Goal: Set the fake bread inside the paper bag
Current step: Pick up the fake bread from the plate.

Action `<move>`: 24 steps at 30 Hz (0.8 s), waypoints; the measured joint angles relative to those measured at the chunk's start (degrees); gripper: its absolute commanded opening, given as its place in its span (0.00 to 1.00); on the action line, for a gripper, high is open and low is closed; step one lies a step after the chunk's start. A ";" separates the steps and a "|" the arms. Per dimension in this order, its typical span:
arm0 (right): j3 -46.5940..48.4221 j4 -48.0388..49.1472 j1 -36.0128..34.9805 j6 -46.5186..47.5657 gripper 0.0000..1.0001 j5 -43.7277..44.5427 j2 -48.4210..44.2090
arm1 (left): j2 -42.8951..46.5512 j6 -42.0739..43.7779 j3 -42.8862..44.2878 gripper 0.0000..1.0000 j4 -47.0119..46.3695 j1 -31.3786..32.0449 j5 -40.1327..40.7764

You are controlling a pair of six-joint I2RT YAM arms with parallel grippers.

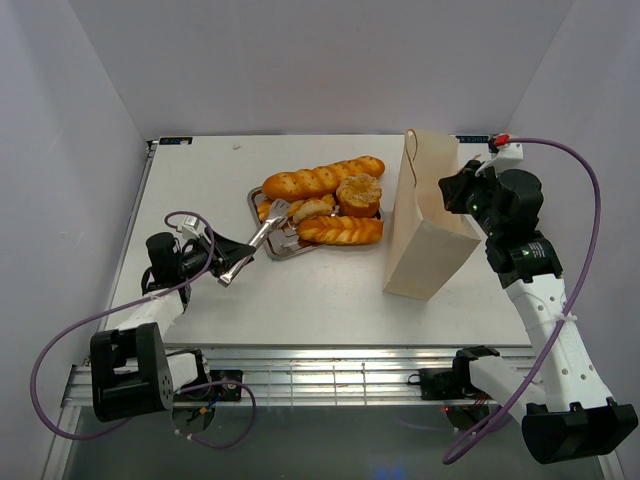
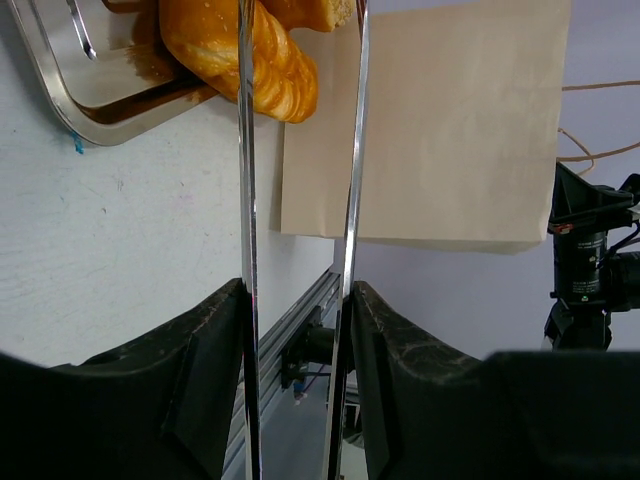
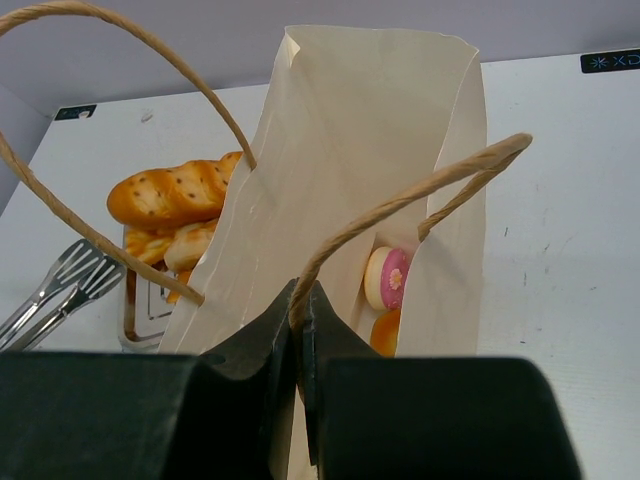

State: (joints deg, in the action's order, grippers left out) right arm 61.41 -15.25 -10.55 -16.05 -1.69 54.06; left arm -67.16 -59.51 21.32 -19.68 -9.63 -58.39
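Two-handed: clamps tongs [image 1: 262,238] in left jaws over tray [image 1: 287,251] of fake bread [image 1: 322,180], pinches paper bag [image 1: 430,255] handle [image 3: 400,205] in right jaws, contents mostly hidden.

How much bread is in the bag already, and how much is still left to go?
Done: a pink-iced donut and another pastry sit inside the paper bag. In hand: the left gripper holds tongs, seemingly empty; the right gripper pinches the bag's handle. Left: baguette, bun, twisted loaf, roll on the tray.

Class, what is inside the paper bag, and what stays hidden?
Through the paper bag opening, a pink-iced donut shows, with an orange pastry just below it. The bag's walls hide anything deeper.
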 measured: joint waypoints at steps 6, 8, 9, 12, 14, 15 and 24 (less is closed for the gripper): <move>0.00 0.00 0.00 0.07 0.08 0.02 0.20 | -4.11 -0.37 0.09 0.54 -2.99 -2.40 -0.90; 0.00 0.02 0.02 0.09 0.08 0.00 0.39 | -5.79 -0.63 0.31 0.54 -3.74 -2.91 -1.05; 0.00 0.00 0.02 0.09 0.08 0.00 0.48 | -6.54 -0.79 0.44 0.54 -4.07 -3.06 -1.07; 0.00 0.00 0.00 0.09 0.08 -0.02 0.72 | -8.50 -1.44 1.05 0.54 -5.33 -3.43 -1.14; 0.00 0.00 0.02 0.09 0.08 -0.02 0.76 | -9.20 -1.88 1.31 0.54 -6.27 -3.56 -1.22; 0.00 0.02 0.02 0.09 0.08 -0.02 0.76 | -9.55 -2.12 1.51 0.54 -6.71 -3.65 -1.25; 0.00 0.04 0.02 0.09 0.08 -0.20 0.76 | -13.88 -4.79 4.13 0.55 -11.08 -4.04 -1.49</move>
State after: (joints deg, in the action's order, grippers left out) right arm 61.41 -15.20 -10.52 -15.97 -1.89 54.83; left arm -81.03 -64.29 25.45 -30.76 -13.67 -59.88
